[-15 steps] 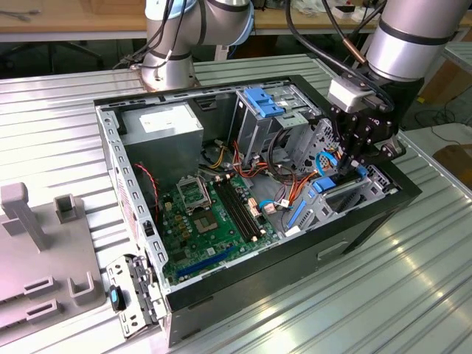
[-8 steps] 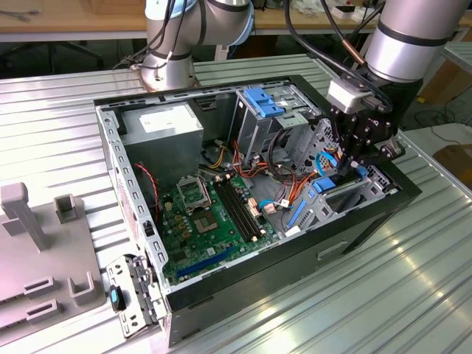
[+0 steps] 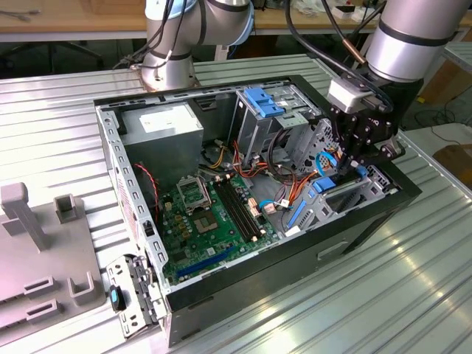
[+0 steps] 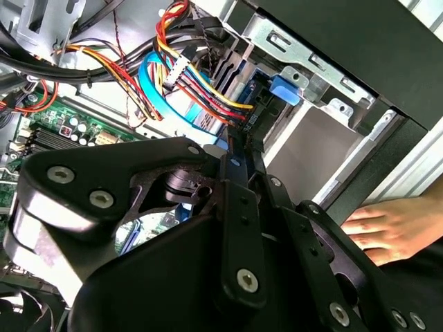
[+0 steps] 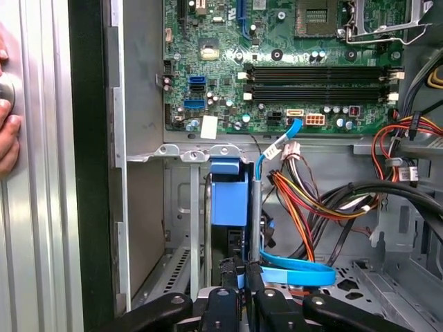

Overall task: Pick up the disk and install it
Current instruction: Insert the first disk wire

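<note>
Black claw (image 5: 243, 277) grips the upright disk (image 5: 229, 197) inside the computer case (image 3: 369, 214).

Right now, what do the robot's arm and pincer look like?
The arm is a fat silver-grey tube with a black joint band and black cables running down it. A small white box sits at the wrist. The pincer is matte black linkage plates fastened with silver screws.

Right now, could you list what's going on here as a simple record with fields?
setting: open computer case on a ribbed metal table
gripper: down inside the case, fingers shut on the disk
disk: standing on edge, blue-framed, at the drive bay
nearby: green circuit board, coloured wires
person: a hand resting beside the case
</note>
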Robot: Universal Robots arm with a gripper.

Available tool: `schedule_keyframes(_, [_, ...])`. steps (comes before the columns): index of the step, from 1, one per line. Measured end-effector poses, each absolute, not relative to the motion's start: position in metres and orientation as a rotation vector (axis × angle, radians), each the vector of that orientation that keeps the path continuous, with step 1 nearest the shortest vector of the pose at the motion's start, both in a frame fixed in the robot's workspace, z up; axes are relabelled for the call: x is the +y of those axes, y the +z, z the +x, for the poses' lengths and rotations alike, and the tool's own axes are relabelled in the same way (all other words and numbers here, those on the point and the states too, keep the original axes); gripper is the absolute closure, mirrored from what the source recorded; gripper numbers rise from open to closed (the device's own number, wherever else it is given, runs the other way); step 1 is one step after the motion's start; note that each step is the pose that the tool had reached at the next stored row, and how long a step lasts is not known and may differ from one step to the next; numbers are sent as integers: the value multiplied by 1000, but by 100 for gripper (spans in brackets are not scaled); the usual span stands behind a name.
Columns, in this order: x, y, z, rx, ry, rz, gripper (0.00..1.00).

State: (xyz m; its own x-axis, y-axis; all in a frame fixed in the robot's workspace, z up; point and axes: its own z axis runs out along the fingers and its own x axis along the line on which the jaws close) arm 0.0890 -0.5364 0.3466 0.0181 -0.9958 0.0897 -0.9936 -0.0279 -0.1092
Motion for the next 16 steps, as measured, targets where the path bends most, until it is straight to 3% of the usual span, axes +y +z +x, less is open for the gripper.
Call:
schedule_keyframes(10, [-537,347,89,2176,-211,-2226,84])
schedule_keyframes(16, [-544,347,89,2164,-169,-2209,84])
